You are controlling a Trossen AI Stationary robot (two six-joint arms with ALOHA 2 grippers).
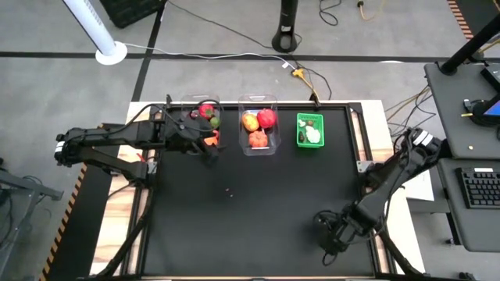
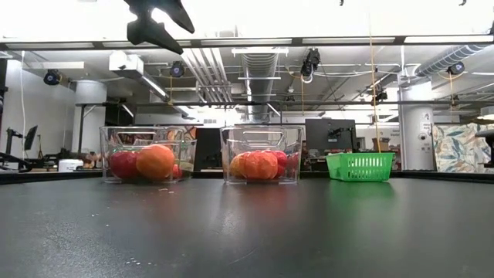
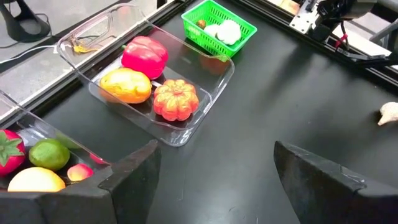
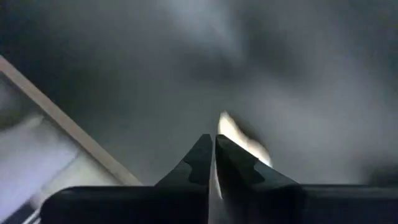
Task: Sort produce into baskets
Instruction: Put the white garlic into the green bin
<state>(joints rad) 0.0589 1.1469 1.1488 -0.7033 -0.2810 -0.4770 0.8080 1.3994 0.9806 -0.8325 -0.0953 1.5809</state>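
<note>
Two clear tubs stand at the table's far edge. The left tub (image 1: 205,117) holds red, lime, yellow and orange pieces. The middle tub (image 3: 208,93) holds a red pepper (image 3: 144,56), a yellow-orange piece (image 3: 126,85) and an orange pumpkin (image 3: 176,99). The green mesh basket (image 1: 310,129) holds white garlic pieces (image 3: 224,31). My left gripper (image 3: 217,168) is open and empty, high above the left tub's near edge (image 1: 209,147). One white garlic piece (image 3: 388,112) lies on the table. My right gripper (image 4: 214,142) is shut at the near right (image 1: 330,232), and a white piece (image 4: 245,144) shows just past its fingertips. My right gripper points its shut fingers at the white piece (image 4: 231,127), which shows blurred right past and beside the fingertips. I cannot tell whether the fingers touch it or have any of it between them.
A wide bare stretch of black tabletop (image 1: 250,211) lies between the tubs and the near edge. The table's raised frame (image 1: 366,148) runs along the right side. In the low view the left gripper (image 2: 158,19) hangs well above the tubs.
</note>
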